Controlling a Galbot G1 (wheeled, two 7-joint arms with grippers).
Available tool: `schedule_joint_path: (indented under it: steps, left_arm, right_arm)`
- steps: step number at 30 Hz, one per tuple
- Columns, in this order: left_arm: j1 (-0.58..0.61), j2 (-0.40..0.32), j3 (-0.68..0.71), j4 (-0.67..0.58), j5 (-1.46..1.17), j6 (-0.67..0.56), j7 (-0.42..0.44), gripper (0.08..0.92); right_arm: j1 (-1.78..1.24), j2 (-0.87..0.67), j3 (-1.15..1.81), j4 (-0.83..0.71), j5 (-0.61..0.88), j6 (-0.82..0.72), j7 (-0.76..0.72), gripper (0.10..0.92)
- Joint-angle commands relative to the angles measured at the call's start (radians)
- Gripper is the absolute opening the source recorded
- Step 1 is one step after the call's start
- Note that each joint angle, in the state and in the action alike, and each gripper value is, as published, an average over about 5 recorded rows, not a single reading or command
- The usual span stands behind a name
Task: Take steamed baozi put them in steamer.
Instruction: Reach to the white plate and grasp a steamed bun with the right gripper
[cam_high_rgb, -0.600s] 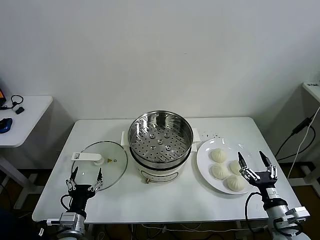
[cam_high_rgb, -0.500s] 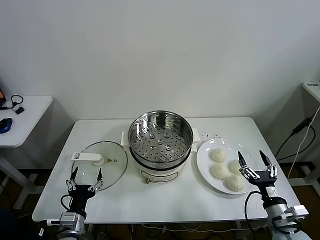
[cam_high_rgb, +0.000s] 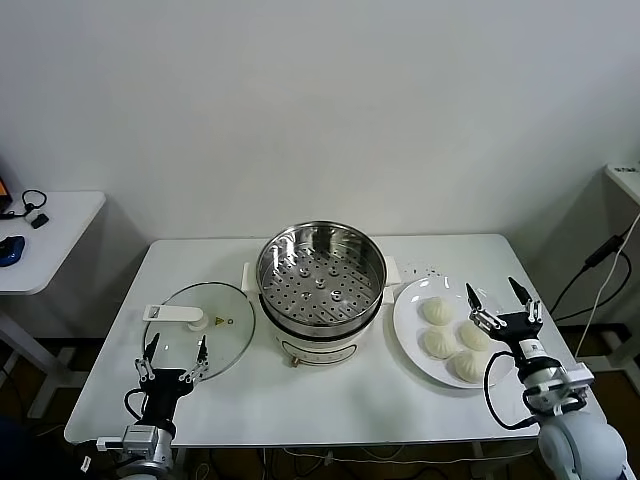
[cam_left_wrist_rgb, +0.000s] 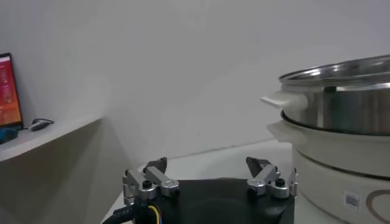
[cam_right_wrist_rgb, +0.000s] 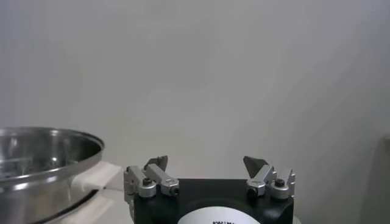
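We see a steamer (cam_high_rgb: 320, 275) of glossy polished steel with a perforated metal tray, on a smooth cream plastic base; matt, doughy baozi (cam_high_rgb: 437, 311) on a glossy white plate (cam_high_rgb: 410, 310); a clear glass lid (cam_high_rgb: 200, 330); a smooth matt white table (cam_high_rgb: 330, 395).

Cream-white baozi (cam_high_rgb: 437, 311); shiny perforated steel steamer (cam_high_rgb: 320, 275).

Both grippers, left (cam_high_rgb: 173, 352) and right (cam_high_rgb: 499, 301), have silver screwed fingers with dark tips, black bodies, black cables, grey-white wrists.
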Motion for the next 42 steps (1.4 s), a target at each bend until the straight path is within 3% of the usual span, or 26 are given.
schedule_joint_path:
  steps: [1,14,22,30,42]
  left_arm:
    - [0.000,-0.049,0.001,0.001,0.002,0.000,0.000,0.823]
    - [0.001,-0.049,0.007,0.007,0.007,-0.005,0.000,0.823]
    - [-0.003,-0.047,0.015,0.017,0.011,-0.009,-0.001,0.823]
    - [-0.005,-0.042,0.017,0.021,0.014,-0.013,-0.001,0.823]
    - [-0.005,-0.040,0.022,0.030,0.020,-0.027,-0.004,0.823]
  right_arm:
    - [0.114,-0.099,-0.033,-0.044,-0.068,-0.133,-0.019,0.823]
    - [0.263,-0.462,-0.215,-0.065,-0.140,-0.342,-0.238,0.823]
    - [0.463,-0.655,-0.451,-0.112,-0.145,-0.373,-0.345,0.823]
    - [0.954,-0.783,-0.963,-0.194,-0.117,-0.326,-0.477,0.823]
    - [1.752,-0.736,-1.834,-0.322,0.012,-0.222,-0.624,0.823]
